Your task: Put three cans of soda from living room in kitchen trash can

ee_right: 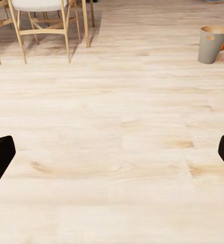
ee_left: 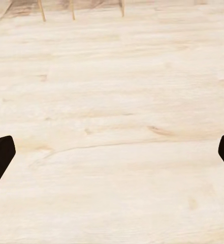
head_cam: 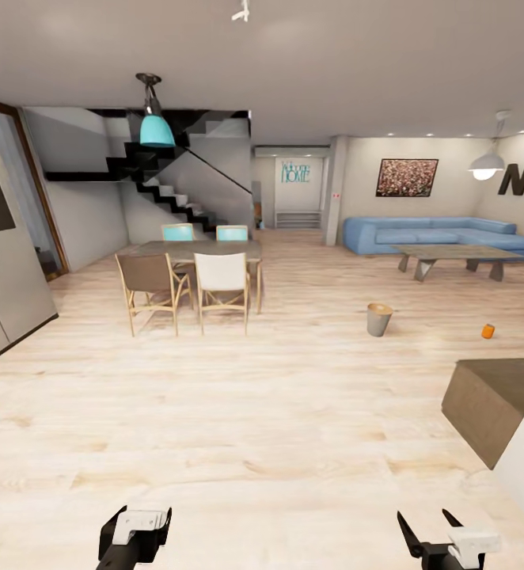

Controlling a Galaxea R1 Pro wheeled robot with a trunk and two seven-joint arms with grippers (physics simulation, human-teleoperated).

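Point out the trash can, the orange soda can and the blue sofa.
trash can (head_cam: 379, 321): head view, on its grey outer wall.
orange soda can (head_cam: 487, 331): head view, on its orange side.
blue sofa (head_cam: 420, 235): head view, on its seat cushions.

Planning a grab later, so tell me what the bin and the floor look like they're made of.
The bin looks like smooth matte grey plastic or metal with a glossy orange-brown inside; the render leaves it open. The floor looks like pale wood planks, with visible grain and knots.

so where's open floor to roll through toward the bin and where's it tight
Open: the wide floor between the dining chairs and the bin. Tighter: between the bin and the orange can, and near the dark bench at right.
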